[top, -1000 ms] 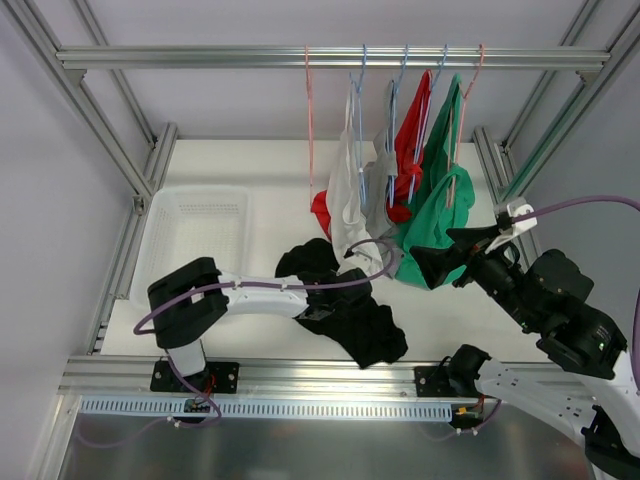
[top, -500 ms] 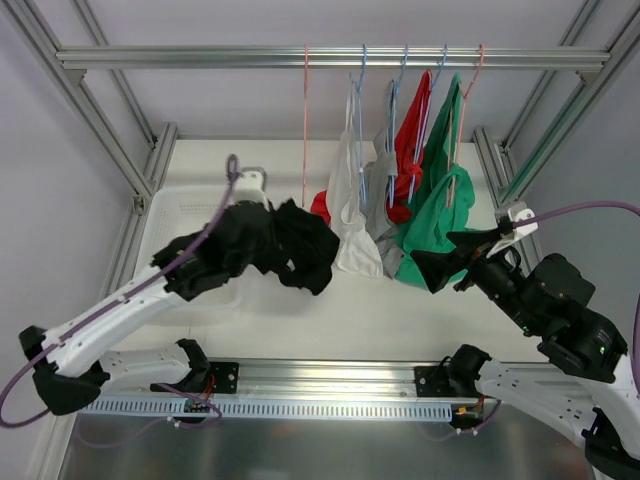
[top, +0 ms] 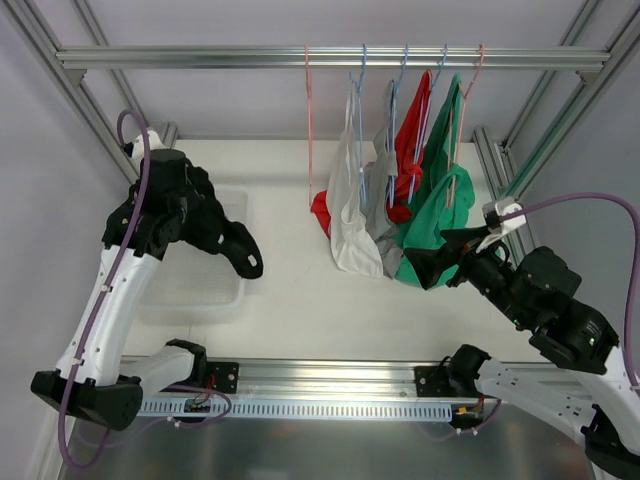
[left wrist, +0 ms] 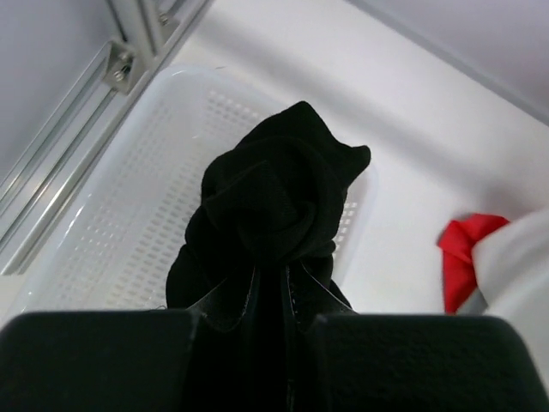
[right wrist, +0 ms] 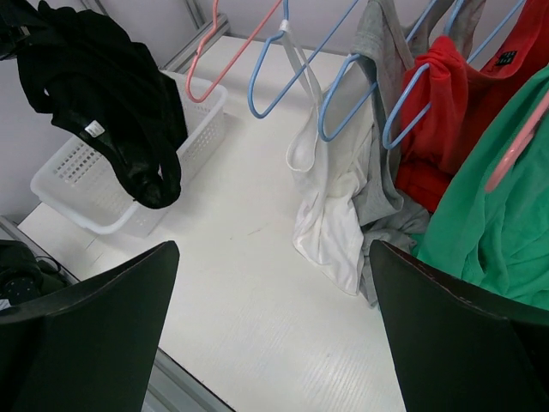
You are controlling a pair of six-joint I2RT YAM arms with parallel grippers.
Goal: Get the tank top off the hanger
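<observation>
White tabletop (top: 300,300) fills the bay in front of my arms. Nearest me, my right gripper (right wrist: 274,343) is spread wide and holds nothing. In the overhead view its tips sit just beside the hem of the green top (top: 440,200).

To the left, my left gripper (left wrist: 274,296) is clenched on the black tank top (left wrist: 274,206), which hangs bunched above the white basket (left wrist: 129,197), clear of every hanger. The right wrist view shows its lower end down near the basket rim; I cannot tell whether it reaches inside. Overhead, that end shows over the basket's right edge.

Farther back, the rail (top: 200,57) carries a bare pink hanger (top: 308,120), then white (top: 345,215), grey (top: 380,190) and red (top: 412,140) tops crowded together beside the green one.
</observation>
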